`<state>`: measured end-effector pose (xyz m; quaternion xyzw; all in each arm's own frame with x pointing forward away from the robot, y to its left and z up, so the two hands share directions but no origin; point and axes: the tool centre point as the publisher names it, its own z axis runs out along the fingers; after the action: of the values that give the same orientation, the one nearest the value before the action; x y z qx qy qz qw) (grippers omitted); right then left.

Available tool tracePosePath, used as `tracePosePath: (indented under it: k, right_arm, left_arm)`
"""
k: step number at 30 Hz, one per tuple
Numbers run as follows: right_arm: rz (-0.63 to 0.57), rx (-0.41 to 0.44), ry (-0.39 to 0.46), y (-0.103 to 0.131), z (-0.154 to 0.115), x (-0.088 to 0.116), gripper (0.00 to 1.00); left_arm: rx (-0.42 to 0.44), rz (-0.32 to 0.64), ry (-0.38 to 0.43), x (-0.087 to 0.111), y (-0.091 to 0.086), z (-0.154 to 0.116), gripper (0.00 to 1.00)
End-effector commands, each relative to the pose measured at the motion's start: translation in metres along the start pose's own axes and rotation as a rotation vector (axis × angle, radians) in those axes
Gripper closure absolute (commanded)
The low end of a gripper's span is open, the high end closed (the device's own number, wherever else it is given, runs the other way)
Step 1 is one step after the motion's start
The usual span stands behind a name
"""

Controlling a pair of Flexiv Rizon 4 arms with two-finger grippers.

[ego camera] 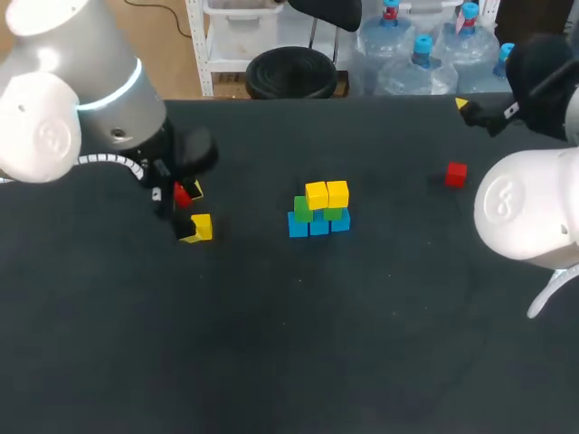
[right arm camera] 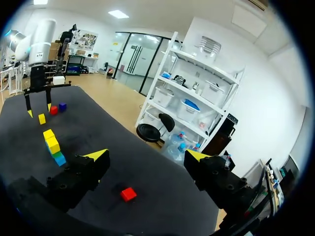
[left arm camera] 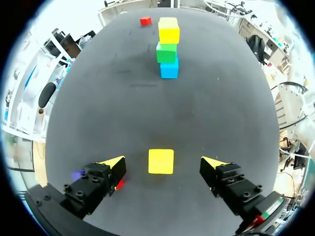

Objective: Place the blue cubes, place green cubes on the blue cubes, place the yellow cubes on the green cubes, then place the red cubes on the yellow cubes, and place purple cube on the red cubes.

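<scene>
Mid-frame, the stack (ego camera: 318, 217) rises blue, green, yellow, its long axis running left-right. Left jaws stand wide apart either side of the loose yellow cube (left arm camera: 161, 161), not touching. Right jaws wide open, empty, upper right.

Non-task item on record: one table, dark top

The table (ego camera: 298, 362) has a matte, charcoal-black top, even in tone across the head view, and its far edge runs straight across that view. A few pale specks lie scattered on the surface, around the middle and toward the near edge. In the left wrist view the table (left arm camera: 103, 123) shows faint darker streaks on the half nearer the far edge, and both of its long side edges are in sight. In the right wrist view the table (right arm camera: 162, 191) shows one long edge and a rounded corner; whether the top is cloth or a hard board cannot be told
</scene>
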<state>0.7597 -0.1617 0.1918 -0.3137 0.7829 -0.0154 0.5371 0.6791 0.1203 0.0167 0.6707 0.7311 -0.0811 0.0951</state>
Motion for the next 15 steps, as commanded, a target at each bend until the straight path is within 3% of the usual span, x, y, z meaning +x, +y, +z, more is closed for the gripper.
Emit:
tracePosePath:
  k: [1,12,15]
  right_arm:
    - [0.000,-0.001,-0.001,0.000,0.000,0.000,0.00]
    - [0.000,-0.001,-0.001,0.000,0.000,0.000,0.00]
    - [0.000,-0.001,-0.001,0.000,0.000,0.000,0.00]
  left_arm:
    - [0.017,0.004,0.019,-0.002,0.006,0.005,0.00]
    - [0.046,0.010,0.049,0.002,0.012,0.026,0.00]
    - [0.046,0.009,0.051,0.001,0.014,0.028,0.15]
